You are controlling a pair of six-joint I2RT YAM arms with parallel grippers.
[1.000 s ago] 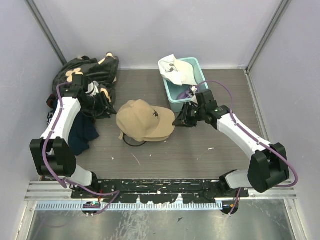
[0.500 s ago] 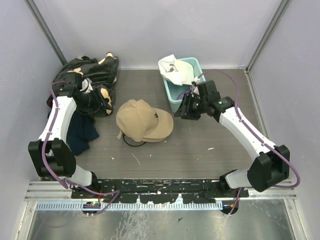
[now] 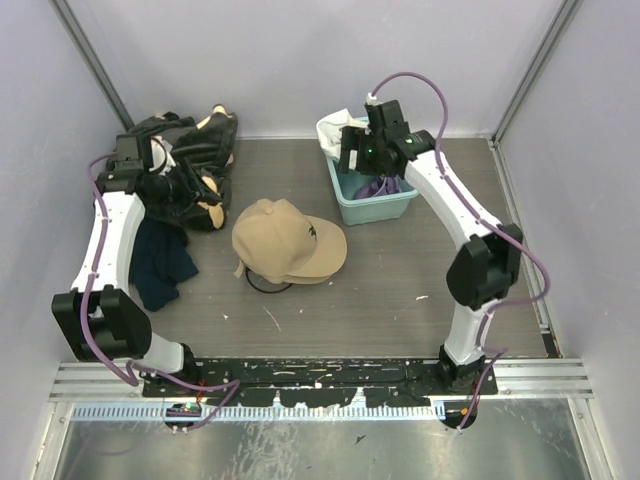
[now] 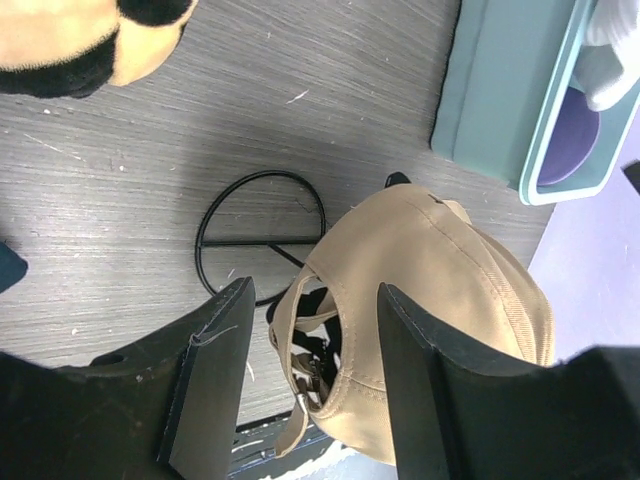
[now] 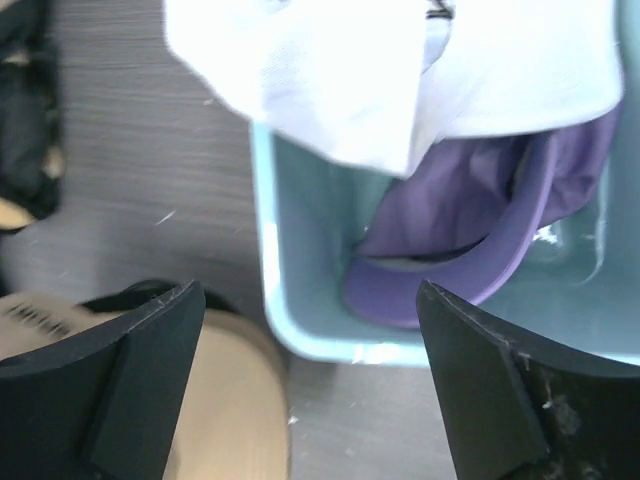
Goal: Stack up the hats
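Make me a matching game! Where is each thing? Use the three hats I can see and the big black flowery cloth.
Things:
1. tan hat
2. white hat
3. purple hat
4. black flowered fabric

Places:
A. down inside the teal bin
B. alone on the middle of the table
C. draped over the bin's rim
D. heaped in the far left corner

Pairs: 1-B, 2-C, 3-A, 4-D
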